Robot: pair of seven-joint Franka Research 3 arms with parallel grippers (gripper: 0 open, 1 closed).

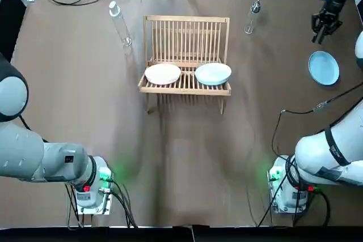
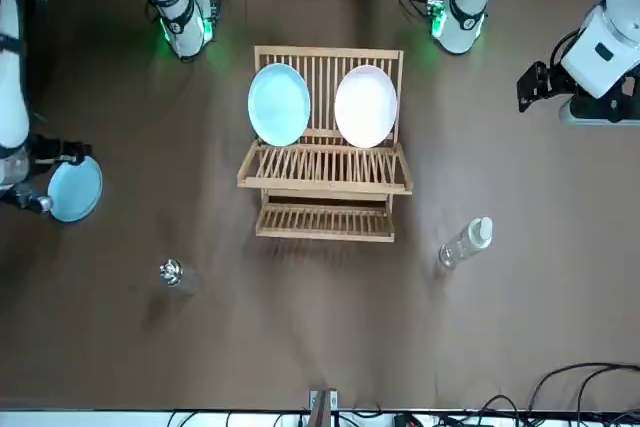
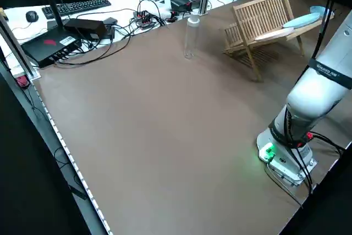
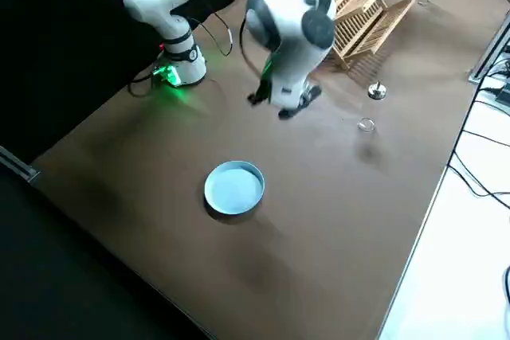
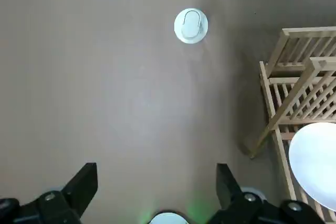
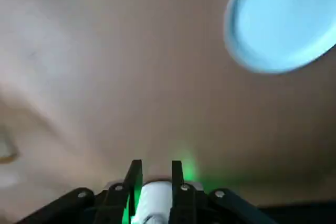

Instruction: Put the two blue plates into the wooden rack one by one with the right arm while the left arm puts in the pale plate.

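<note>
one blue plate (image 1: 212,73) leans in the rack (image 1: 186,32) at the top view's upper middle, just right of the pale plate (image 1: 163,73). the other blue plate (image 1: 324,67) lies flat on the table (image 1: 181,157) near the right edge. the right pincer (image 1: 325,31) hangs higher in the frame, fingers a narrow gap apart, empty. the left pincer (image 5: 156,190), at the front view's right edge, is spread wide, empty.

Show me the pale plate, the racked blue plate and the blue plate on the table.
pale plate (image 2: 366,105), front view, centre of its face.
racked blue plate (image 2: 279,104), front view, centre of its face.
blue plate on the table (image 1: 324,67), top view, its centre.
</note>
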